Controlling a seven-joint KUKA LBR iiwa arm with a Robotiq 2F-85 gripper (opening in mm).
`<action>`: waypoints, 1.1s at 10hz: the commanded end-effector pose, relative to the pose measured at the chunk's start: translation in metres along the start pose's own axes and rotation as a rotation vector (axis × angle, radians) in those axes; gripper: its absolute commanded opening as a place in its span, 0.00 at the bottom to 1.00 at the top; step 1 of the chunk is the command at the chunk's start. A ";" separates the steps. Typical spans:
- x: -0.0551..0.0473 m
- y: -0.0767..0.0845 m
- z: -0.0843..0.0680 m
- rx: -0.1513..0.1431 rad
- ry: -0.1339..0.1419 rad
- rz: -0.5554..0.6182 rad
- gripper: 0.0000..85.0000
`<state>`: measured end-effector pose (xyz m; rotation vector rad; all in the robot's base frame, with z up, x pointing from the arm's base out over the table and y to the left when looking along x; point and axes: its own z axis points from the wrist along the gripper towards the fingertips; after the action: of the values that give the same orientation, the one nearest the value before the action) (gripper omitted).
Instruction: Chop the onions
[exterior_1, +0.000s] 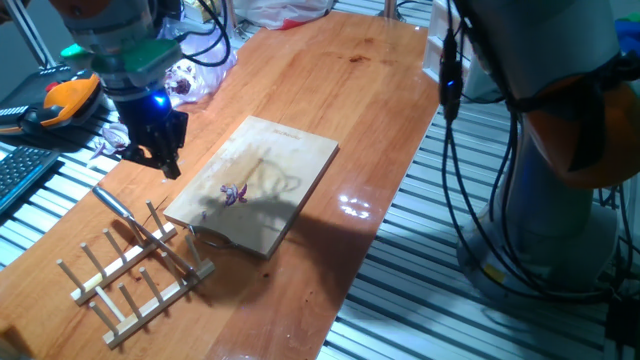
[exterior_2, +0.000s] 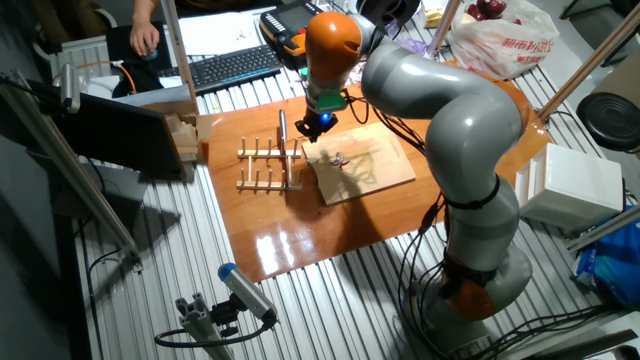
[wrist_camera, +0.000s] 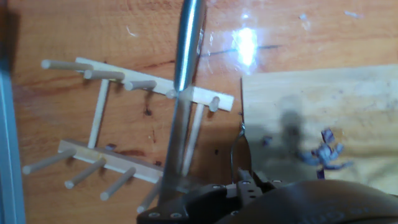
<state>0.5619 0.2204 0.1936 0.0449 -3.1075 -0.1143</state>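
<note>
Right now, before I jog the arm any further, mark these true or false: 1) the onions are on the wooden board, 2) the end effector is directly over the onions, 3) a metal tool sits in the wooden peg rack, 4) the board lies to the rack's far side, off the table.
1) True: the onions lie on the wooden board.
2) False: the end effector hangs beside the board's edge, nearer the peg rack.
3) True: a metal tool rests across the rack.
4) False: the board lies on the table, next to the rack.
</note>
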 end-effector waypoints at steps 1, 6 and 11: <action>0.002 -0.002 -0.002 -0.011 0.048 0.049 0.00; -0.003 0.003 0.007 0.027 -0.017 0.034 0.00; 0.001 -0.030 0.003 0.018 -0.009 -0.009 0.00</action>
<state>0.5611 0.1978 0.1867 0.0592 -3.1266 -0.0878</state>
